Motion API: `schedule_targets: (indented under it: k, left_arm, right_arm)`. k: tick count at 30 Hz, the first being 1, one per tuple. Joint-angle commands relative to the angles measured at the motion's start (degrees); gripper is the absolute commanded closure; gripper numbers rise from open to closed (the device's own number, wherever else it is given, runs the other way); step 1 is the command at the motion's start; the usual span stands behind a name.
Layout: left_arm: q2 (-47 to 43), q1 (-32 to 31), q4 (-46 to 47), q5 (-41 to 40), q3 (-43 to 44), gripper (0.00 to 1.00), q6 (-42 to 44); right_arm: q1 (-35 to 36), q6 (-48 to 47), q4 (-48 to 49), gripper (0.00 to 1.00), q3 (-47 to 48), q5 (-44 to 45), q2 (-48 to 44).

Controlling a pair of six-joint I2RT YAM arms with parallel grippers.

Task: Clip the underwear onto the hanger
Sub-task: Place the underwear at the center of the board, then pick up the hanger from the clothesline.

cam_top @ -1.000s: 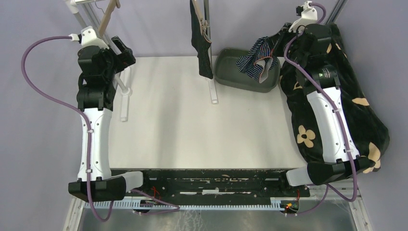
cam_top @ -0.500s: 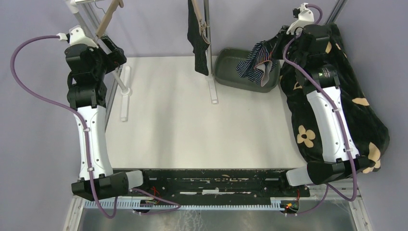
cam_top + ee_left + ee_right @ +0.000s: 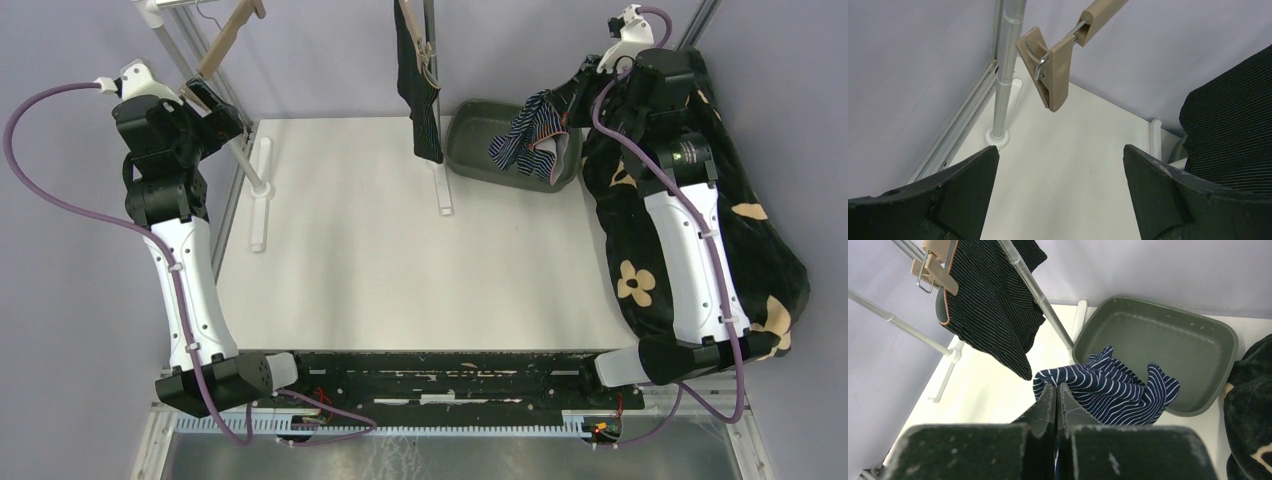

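In R tool (image 3: 1056,386): navy underwear (image 3: 1113,390)

Black pair (image 3: 993,305): fine pale pinstripes, orange trim along one edge, hangs limp from a tan hanger clip (image 3: 934,271) at the back middle of the table.
Navy pair (image 3: 1113,392): light stripes, crumpled, pinched at one edge in the closed right gripper (image 3: 1056,390) (dangling above a green tub (image 3: 1208,340)).
Second hanger clip (image 3: 1050,75): tan, shut, tilted, back left.
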Motion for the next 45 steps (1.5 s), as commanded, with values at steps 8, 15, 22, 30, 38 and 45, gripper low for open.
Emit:
schedule_targets:
  k: [8,15,22,30,38,45]
  left_arm:
    - [1.67,2.91,4.83,3.12,2.82,0.01,-3.17]
    - [1.34,3.39,8.81,1.84,2.94,0.01,-3.12]
    - [3.08,4.49,9.32,4.90,6.70,0.01,-1.79]
    - [6.81,6.41,7.29,10.64,10.47,0.01,-0.06]
    - [8.91,7.42,10.52,17.12,9.91,0.00,-0.87]
    - [8.76,7.74,14.88,18.16,7.71,0.00,-2.28]
  right_arm:
    - [0.53,-1.38,-1.48,0.49,4.71,-4.29,-2.12]
    - [0.53,-1.59,-1.70,0.30,4.75,-3.43,-2.22]
    - [0.52,-1.72,-1.23,0.30,4.21,-3.37,-2.19]
    - [0.46,-2.26,-1.47,0.30,4.26,-2.86,-2.13]
    - [0.44,-2.83,-1.53,0.31,4.36,-1.91,-1.45]
    - [0.40,-2.99,-1.24,0.31,4.16,-1.40,-1.18]
